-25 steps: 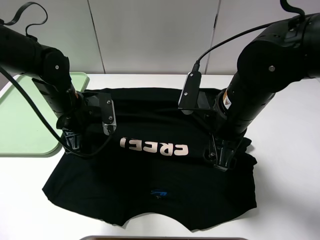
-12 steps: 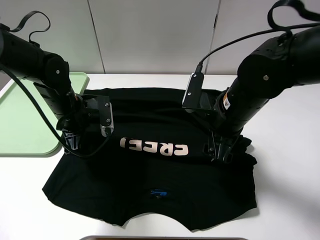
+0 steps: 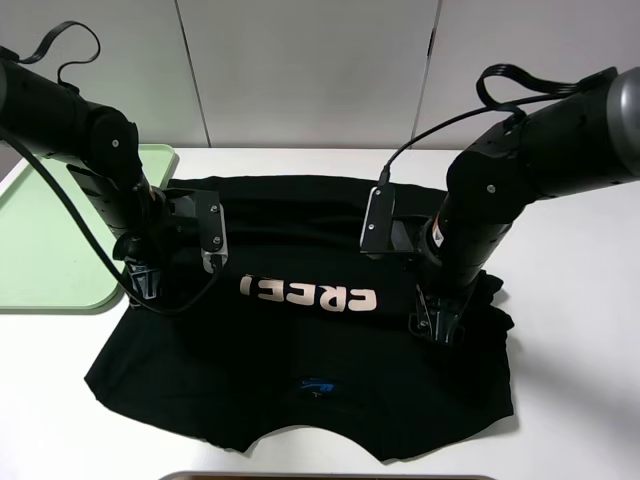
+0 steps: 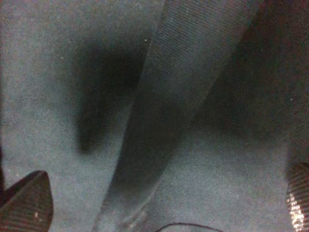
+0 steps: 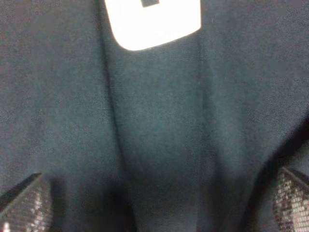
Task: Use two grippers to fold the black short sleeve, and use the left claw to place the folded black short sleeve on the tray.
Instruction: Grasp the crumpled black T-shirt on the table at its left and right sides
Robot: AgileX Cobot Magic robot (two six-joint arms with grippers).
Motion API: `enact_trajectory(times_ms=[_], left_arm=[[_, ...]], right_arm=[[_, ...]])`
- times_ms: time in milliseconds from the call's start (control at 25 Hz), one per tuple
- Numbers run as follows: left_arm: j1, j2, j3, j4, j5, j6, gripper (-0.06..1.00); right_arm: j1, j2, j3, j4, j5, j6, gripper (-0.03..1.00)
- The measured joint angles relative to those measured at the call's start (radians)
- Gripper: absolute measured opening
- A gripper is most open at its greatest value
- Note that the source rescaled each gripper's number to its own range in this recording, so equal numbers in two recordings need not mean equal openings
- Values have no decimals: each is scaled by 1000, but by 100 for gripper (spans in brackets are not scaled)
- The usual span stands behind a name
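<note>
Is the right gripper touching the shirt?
Cannot tell. The right wrist view shows shirt between spread fingers of the gripper, tips in the lower corners; the high view shows no clear contact.

The exterior high view is bright, even and sharp, with soft shadows on the table, while both wrist views are dim, grainy and blurred.

The black short sleeve carries pale pink block letters across its chest. From the high camera they stand upside down and read "CREE", followed by a partly hidden stroke. The right wrist view shows only a fragment of one pale letter, which cannot be read. The blue neck label and a small yellow sticker on the right arm are too small to read.
</note>
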Motion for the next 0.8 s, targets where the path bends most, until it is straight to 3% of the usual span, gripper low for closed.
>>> enact_trajectory(times_ms=[280,800], left_arm=[[0,0,0,0,-3,1,96],[0,0,0,0,-26,1,96]], right_arm=[[-30,9,77,0,-40,-46,100],[-87,9,82,39,-75,-62,100]])
